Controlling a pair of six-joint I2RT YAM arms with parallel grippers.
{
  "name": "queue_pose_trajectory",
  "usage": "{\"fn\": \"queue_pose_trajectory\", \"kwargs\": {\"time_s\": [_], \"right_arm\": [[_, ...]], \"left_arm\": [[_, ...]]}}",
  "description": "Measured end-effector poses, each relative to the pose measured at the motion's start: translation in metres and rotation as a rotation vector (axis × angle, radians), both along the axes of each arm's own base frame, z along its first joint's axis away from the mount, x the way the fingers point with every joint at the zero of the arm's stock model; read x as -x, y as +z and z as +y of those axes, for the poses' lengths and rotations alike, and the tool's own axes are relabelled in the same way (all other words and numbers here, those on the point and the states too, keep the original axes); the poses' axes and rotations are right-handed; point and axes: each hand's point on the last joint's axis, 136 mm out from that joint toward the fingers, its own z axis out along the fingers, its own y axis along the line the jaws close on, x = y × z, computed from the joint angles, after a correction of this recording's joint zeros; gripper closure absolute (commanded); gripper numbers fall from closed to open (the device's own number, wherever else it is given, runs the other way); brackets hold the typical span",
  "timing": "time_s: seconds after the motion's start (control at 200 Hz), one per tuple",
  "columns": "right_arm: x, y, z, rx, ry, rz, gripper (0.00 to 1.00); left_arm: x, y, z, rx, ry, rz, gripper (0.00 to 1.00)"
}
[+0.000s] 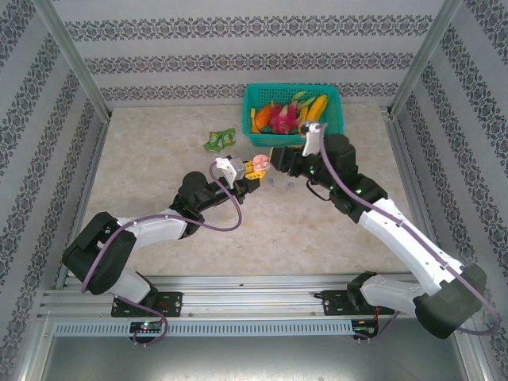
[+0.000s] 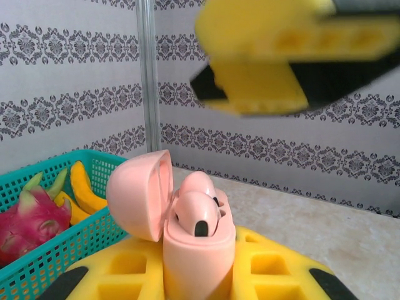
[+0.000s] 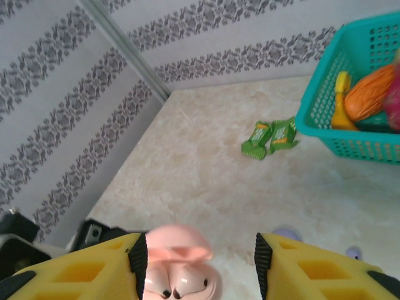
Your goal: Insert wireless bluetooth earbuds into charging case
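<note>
The left claw (image 2: pixel 200 281) is clamped on the pale pink rounded plastic charging case (image 2: pixel 199 262). Its lid is hinged open and two pale pink plastic earbuds (image 2: pixel 199 215) sit in its wells. The right claw (image 3: pixel 199 259) stands apart, astride the case without touching it. I judge this pair inserted; the next move calls for shutting the lid. The left wrist view gives the seating. The right wrist view adds two pale lilac plastic buds (image 3: pixel 285 234) on the beige tabletop (image 3: pixel 206 169), two green wrapped packets and a teal plastic mesh basket (image 3: pixel 350 147).

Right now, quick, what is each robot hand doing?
Left gripper: shut on the open pink case.
Right gripper: open, over the same case, holding nothing.
</note>
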Motion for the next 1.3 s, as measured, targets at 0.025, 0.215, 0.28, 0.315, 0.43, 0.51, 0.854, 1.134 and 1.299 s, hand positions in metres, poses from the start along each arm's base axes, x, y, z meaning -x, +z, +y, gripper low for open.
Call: {"fn": "queue_pose_trajectory", "kwargs": {"time_s": [0.025, 0.215, 0.28, 0.315, 0.43, 0.51, 0.854, 1.134, 1.299], "right_arm": [[-0.003, 0.004, -0.004, -0.004, -0.008, 0.004, 0.5], [-0.033, 0.018, -0.01, 0.003, -0.006, 0.095, 0.53], [-0.044, 0.002, -0.003, 0.022, 0.021, 0.165, 0.54], [-0.049, -0.009, 0.001, 0.032, 0.038, 0.207, 0.55], [-0.06, -0.054, 0.014, 0.078, 0.087, 0.348, 0.58], [-0.063, -0.077, 0.02, 0.098, 0.115, 0.427, 0.59], [-0.04, -0.092, 0.043, 0.166, 0.218, 0.469, 0.65], [-0.006, -0.09, 0.025, 0.187, 0.207, 0.443, 0.67], [0.0, -0.087, 0.009, 0.183, 0.144, 0.421, 0.58]], "left_arm": [[0.0, 0.0, 0.0, 0.0, 0.0, 0.0, 1.0], [0.003, -0.004, -0.002, -0.02, -0.018, 0.001, 1.0], [0.004, -0.008, -0.003, -0.033, -0.027, 0.005, 1.0], [0.004, -0.01, -0.004, -0.04, -0.032, 0.01, 1.0], [0.006, -0.015, -0.005, -0.058, -0.047, 0.021, 1.0], [0.007, -0.018, -0.006, -0.065, -0.054, 0.03, 1.0], [0.008, -0.026, -0.007, -0.083, -0.056, 0.06, 1.0], [0.006, -0.037, -0.009, -0.102, -0.04, 0.097, 1.0], [0.005, -0.041, -0.01, -0.092, -0.029, 0.133, 1.0]]}}
